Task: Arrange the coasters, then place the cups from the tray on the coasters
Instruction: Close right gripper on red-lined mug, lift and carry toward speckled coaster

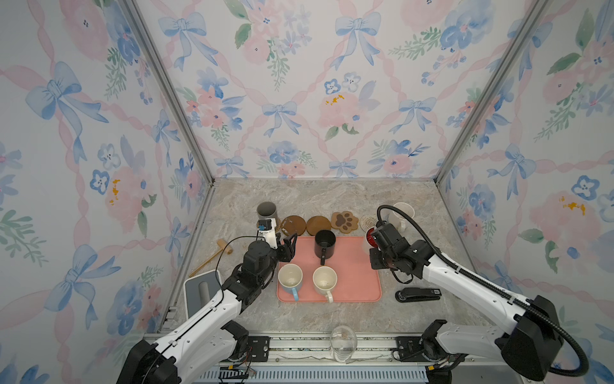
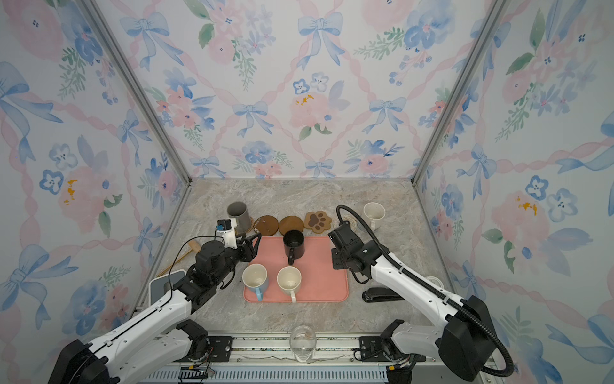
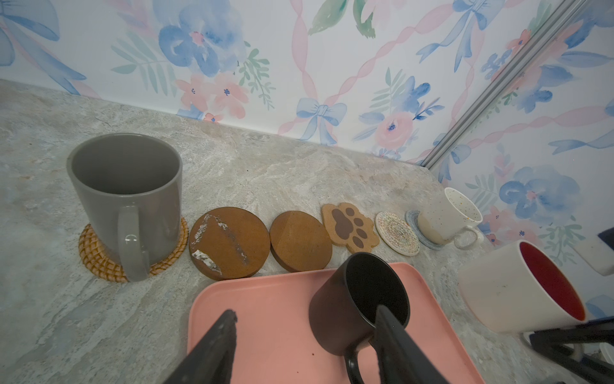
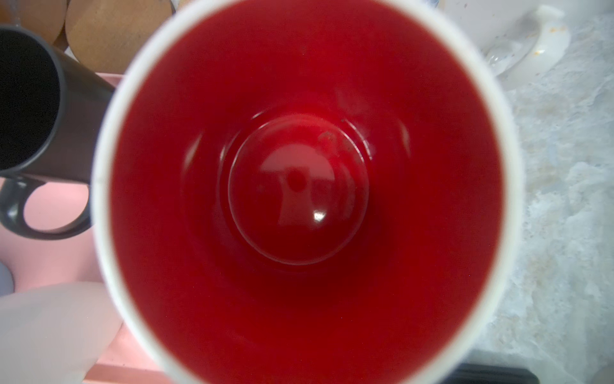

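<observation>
A: Overhead, what is shown in both top views?

B: Six coasters (image 1: 318, 225) are laid in a row behind the pink tray (image 1: 362, 286). A black mug (image 1: 325, 244), a pale blue mug (image 1: 290, 278) and a cream mug (image 1: 324, 282) are stood on it. The left gripper (image 1: 289, 245) is spread wide and empty at the tray's far left corner. The right gripper (image 1: 374, 251) is closed on the white mug with red inside (image 1: 369, 236), held just off the tray's right edge.

A: And from the left wrist?

B: The grey mug (image 3: 126, 199) is seated on the rattan coaster (image 3: 99, 262), and a speckled cream mug (image 3: 445, 216) on the grey-blue coaster (image 3: 412, 221). The scuffed brown coaster (image 3: 229, 242), the plain brown coaster (image 3: 300, 241), the paw-print coaster (image 3: 350, 227) and the white woven coaster (image 3: 397, 232) are bare. The white mug with red inside is seen tilted, clear of the table (image 3: 50, 299), near the white woven coaster.

A: The right wrist?

B: Only its glossy red interior (image 4: 299, 99) is shown; the grip itself is hidden.

A: How should it be handled?

B: Glazed ceramic is judged: rigid, weighty, slick, easily chipped. The handle or wall is best gripped, and the mug should be levelled before being lowered.
</observation>
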You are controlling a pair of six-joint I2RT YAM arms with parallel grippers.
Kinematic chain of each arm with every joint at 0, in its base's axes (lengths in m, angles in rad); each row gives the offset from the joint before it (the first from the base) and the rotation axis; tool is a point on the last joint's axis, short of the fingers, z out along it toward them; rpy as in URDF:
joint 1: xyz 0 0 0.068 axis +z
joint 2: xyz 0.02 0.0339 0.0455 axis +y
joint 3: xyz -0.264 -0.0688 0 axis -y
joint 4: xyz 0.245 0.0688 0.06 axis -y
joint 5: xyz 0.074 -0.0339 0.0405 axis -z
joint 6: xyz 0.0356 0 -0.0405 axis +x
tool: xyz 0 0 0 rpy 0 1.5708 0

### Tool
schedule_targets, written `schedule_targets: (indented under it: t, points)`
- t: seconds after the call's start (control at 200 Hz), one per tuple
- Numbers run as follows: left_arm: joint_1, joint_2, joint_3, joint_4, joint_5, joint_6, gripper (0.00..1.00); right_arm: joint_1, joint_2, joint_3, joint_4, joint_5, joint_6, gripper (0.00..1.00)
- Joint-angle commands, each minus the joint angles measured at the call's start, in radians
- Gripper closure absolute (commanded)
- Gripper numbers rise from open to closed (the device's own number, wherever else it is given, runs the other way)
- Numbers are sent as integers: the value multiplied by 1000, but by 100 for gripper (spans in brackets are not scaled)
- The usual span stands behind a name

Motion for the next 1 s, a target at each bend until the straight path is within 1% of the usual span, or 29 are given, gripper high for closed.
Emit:
schedule_targets:
  t: [0.0, 0.42, 0.64, 0.915, 0.93, 0.995]
  points:
    - [-6, -19, -14, 17, -10, 20, 38, -43, 32, 84, 89, 2, -74, 100]
    - [-5, -50, -23, 16, -18, 21, 38, -174, 211, 206, 149, -53, -157, 100]
    - [-6, -54, -23, 17, -12, 18, 38, -232, 308, 264, 172, -74, -180, 100]
    - [-5, -67, -26, 18, -14, 16, 38, -283, 387, 315, 198, -101, -190, 100]
    - [-5, -68, -26, 16, -14, 16, 38, -285, 412, 318, 199, -103, -190, 100]
    - [-5, -70, -28, 17, -16, 16, 38, -293, 437, 334, 194, -108, -189, 100]
